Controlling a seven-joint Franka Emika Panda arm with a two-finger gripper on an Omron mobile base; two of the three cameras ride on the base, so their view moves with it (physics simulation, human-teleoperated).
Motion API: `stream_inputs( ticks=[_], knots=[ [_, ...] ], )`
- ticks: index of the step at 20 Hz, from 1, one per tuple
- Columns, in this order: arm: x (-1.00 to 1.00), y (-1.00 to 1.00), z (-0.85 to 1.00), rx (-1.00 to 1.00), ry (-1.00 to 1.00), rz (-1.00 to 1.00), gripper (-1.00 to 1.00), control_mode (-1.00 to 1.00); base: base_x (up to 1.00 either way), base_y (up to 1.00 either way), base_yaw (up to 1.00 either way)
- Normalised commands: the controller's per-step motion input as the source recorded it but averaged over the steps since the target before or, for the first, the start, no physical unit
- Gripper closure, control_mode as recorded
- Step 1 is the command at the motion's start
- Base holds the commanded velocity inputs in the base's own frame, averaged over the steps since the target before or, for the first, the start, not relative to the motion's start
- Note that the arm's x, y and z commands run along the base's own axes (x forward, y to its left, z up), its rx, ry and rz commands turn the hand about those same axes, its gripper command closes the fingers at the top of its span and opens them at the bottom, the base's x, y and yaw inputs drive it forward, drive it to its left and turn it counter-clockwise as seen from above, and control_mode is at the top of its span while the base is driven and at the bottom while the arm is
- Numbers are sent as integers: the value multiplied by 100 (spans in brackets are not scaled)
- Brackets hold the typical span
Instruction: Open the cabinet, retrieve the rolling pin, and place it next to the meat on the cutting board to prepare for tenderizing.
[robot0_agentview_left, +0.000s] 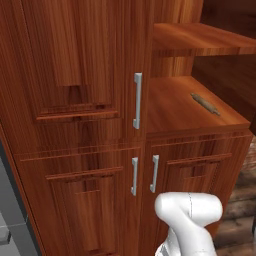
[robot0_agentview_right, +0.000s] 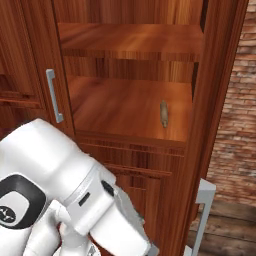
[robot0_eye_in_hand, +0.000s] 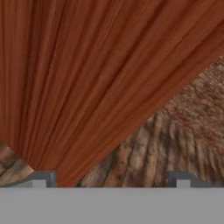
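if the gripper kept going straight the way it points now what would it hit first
Probably the reddish-brown wood panel ahead of the open gripper, likely the cabinet's swung-open door; depth is unclear.

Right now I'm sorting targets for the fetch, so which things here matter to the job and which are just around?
Job:
- cabinet, its right door swung open
- rolling pin, lying on the middle shelf
- claw, open, holding nothing

Just around:
- closed left door with long handle
- lower doors with short handles
- brick wall
- plank floor
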Motion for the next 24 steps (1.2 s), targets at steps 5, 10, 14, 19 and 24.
stream_inputs(
  ticks=[5, 10, 14, 19, 24],
  knots=[
    [-38, 56, 0, 0, -31, 0, -100, -100, 0, 0, 0],
    [-45, 63, 0, 0, -23, 0, -100, -100, 0, 0, 0],
    [-25, 67, 0, 0, -17, 0, -100, -100, 0, 0, 0],
    [3, 68, 11, 0, -6, 0, -100, -100, 0, 0, 0],
    [32, 51, 26, 0, 0, 2, -100, -100, 0, 0, 0]
  ],
)
